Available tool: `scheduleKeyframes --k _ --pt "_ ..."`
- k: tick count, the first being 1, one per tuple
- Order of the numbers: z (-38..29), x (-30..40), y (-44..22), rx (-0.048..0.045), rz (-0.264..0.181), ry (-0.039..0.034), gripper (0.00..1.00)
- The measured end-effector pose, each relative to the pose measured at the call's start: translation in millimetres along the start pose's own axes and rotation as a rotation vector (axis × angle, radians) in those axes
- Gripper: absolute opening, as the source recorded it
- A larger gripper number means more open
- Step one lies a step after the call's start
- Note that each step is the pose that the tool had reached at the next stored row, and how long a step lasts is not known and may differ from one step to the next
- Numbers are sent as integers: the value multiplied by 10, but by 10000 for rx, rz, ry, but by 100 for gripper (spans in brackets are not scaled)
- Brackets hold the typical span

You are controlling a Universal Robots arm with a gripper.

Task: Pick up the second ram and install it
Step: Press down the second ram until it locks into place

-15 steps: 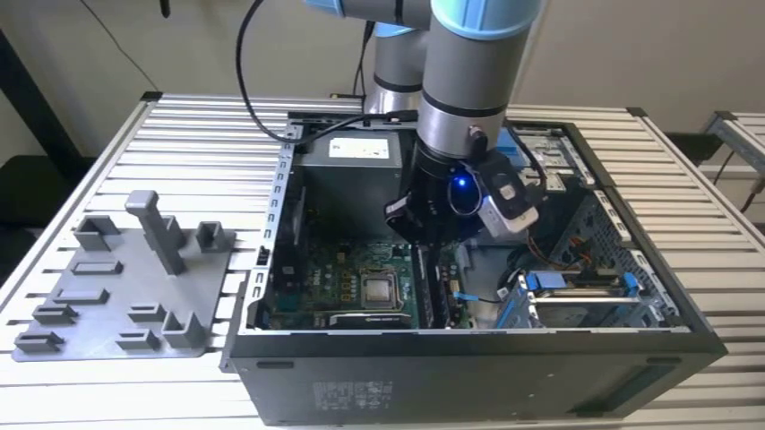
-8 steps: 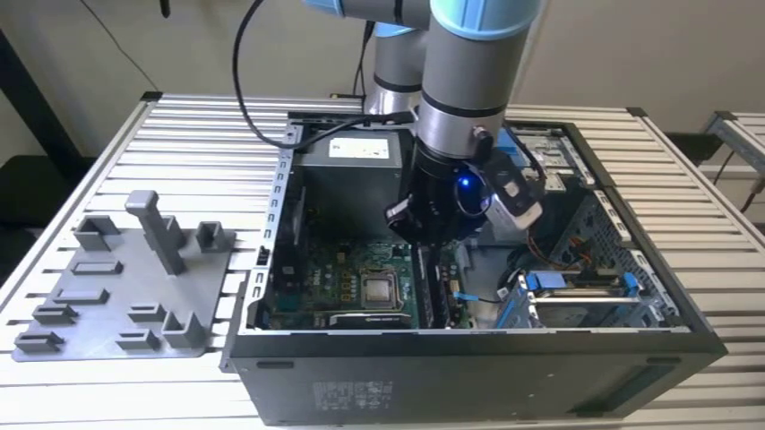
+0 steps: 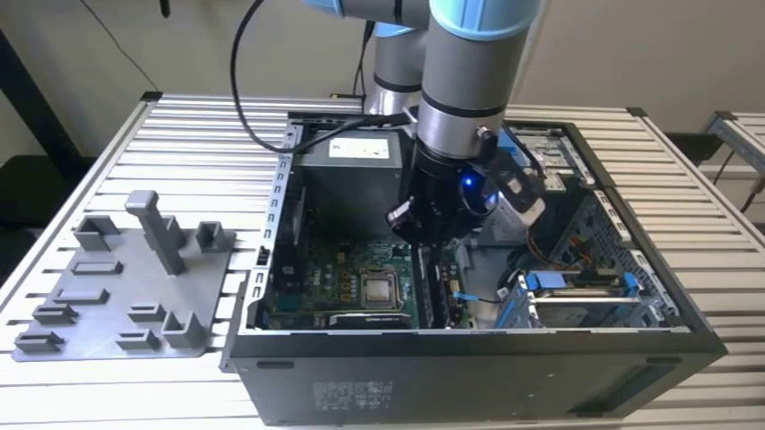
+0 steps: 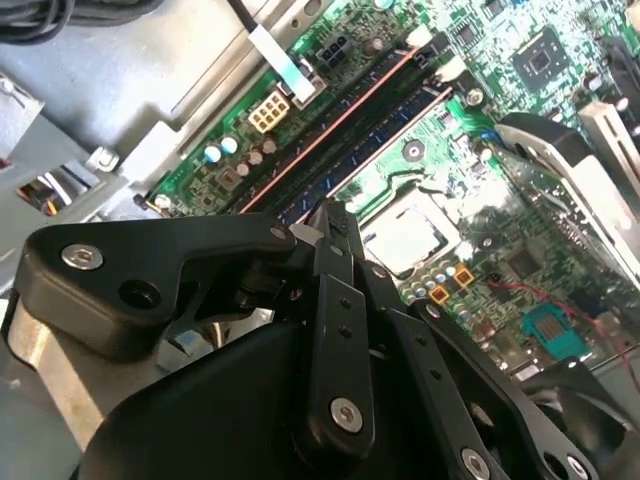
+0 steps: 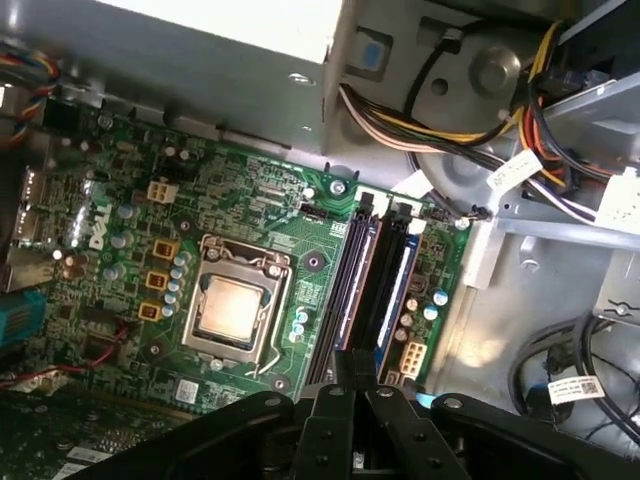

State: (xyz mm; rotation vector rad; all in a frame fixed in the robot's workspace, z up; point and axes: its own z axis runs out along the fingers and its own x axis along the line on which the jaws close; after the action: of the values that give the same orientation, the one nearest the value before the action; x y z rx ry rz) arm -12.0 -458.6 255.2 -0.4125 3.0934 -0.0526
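The claw (image 3: 421,244) is down inside the open computer case (image 3: 478,354), and in both wrist views its two black fingers (image 4: 335,300) are pressed together to one narrow tip (image 5: 352,362), with nothing between them. The tip is poised over the middle stretch of the memory slots. There's the second ram (image 5: 358,282): a long, dark, thin stick standing on edge in the slot closest to the processor (image 5: 232,307), running on past the tip both ways. In the second wrist view the ram (image 4: 385,138) shows a pale pinkish top edge that runs past the fingertip. Whether the tip touches the stick or sits just above it, I can't tell. Just beside it, on the side away from the processor, lie a blue slot (image 5: 395,290) and another long dark strip. All of this sits on the green motherboard (image 3: 317,291). Further back, the grey power supply box (image 3: 347,148) fills the far end of the case. Over on the exterior view's left, on the slatted table (image 3: 179,116), the grey holder tray (image 3: 120,309) sits well apart from the claw.
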Motion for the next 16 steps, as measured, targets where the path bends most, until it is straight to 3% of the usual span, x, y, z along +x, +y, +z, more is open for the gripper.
scheduleKeyframes --k 16 --pt "0 0 0 -28 -1738 -63 11"
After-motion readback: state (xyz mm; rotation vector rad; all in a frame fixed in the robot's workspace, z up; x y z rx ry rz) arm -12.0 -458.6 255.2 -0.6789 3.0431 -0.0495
